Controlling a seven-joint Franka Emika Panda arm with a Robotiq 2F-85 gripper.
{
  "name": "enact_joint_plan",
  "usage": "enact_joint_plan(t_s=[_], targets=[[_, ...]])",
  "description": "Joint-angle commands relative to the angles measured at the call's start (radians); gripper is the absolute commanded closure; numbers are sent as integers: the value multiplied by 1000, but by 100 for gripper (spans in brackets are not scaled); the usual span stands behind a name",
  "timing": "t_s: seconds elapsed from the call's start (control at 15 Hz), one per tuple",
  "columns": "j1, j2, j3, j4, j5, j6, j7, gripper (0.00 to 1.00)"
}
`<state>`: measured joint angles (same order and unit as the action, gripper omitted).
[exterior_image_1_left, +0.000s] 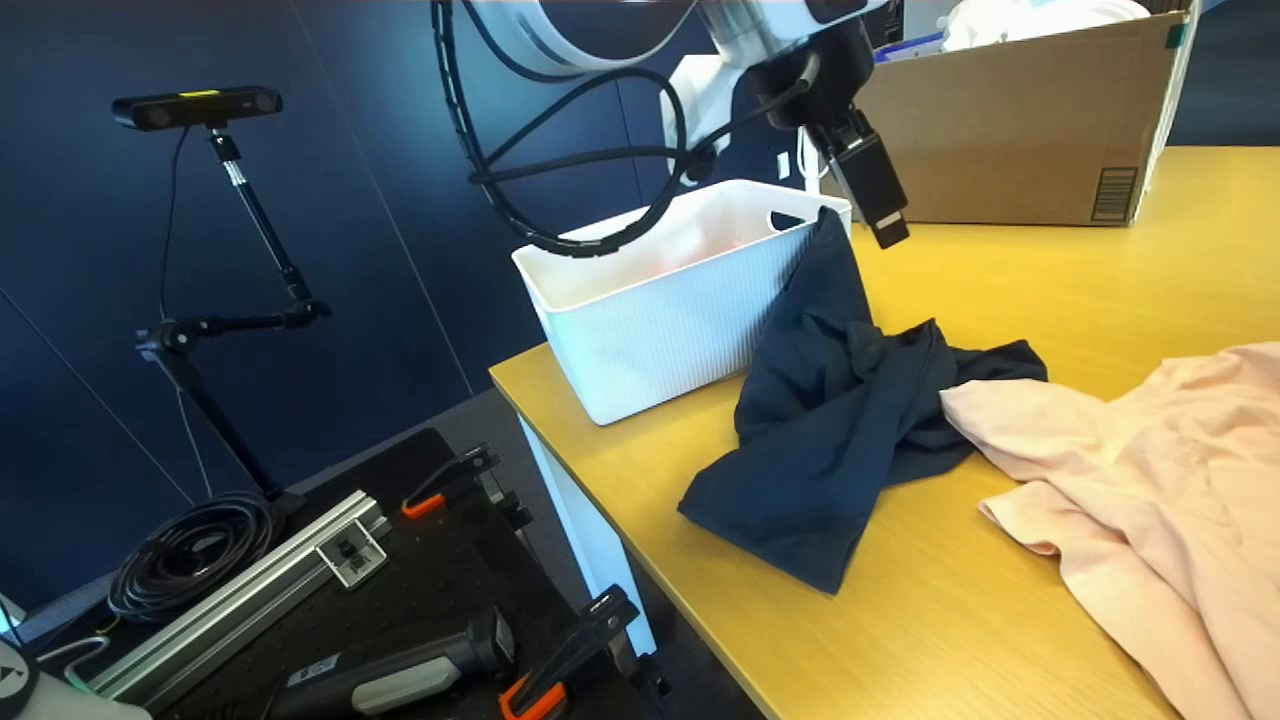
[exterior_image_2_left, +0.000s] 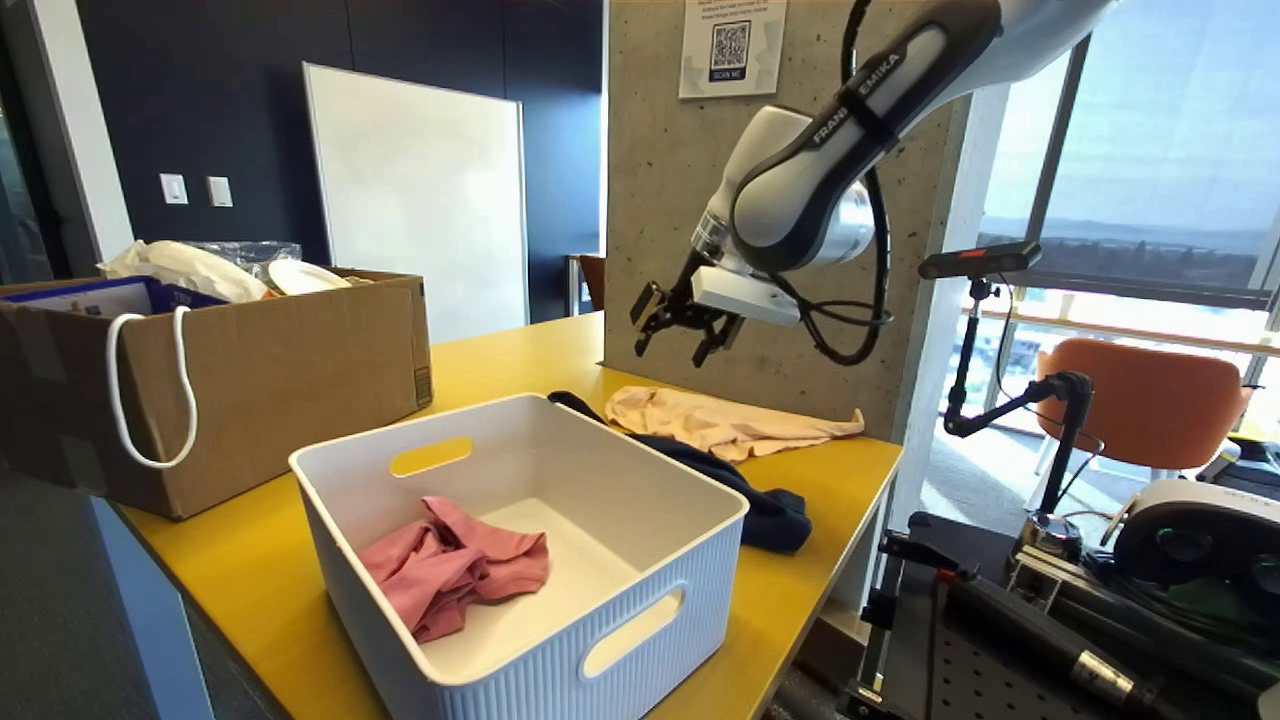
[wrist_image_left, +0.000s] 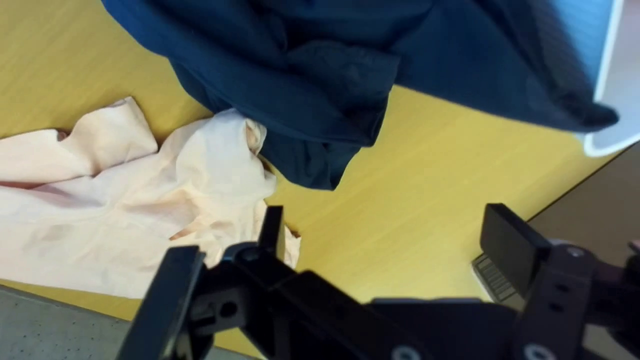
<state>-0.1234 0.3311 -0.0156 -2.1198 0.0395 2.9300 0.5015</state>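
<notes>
My gripper (wrist_image_left: 385, 220) stands wide open in the wrist view, with only yellow table between its fingers (wrist_image_left: 510, 245). In an exterior view the gripper (exterior_image_2_left: 672, 350) hangs in the air beyond the white bin, touching nothing. A navy cloth (exterior_image_1_left: 850, 400) lies crumpled on the table below it; one corner runs up the bin's side to its rim. Overlapping or touching the navy cloth's edge is a peach cloth (exterior_image_1_left: 1180, 470), spread in folds. The white ribbed bin (exterior_image_1_left: 660, 340) holds a pink cloth (exterior_image_2_left: 450, 570), seen at its bottom in an exterior view.
A cardboard box (exterior_image_2_left: 300, 390) full of bags and packaging stands on the yellow table (exterior_image_1_left: 1020, 300), close to the bin. A concrete pillar (exterior_image_2_left: 640, 200) rises behind the peach cloth. Beside the table is a black cart (exterior_image_1_left: 420, 600) with clamps, cables and a camera (exterior_image_1_left: 200, 108) on a jointed stand.
</notes>
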Motion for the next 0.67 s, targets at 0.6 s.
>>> enact_joint_plan(t_s=[0.6], targets=[[85,3,-115,-14,-27,-305,-106,0]])
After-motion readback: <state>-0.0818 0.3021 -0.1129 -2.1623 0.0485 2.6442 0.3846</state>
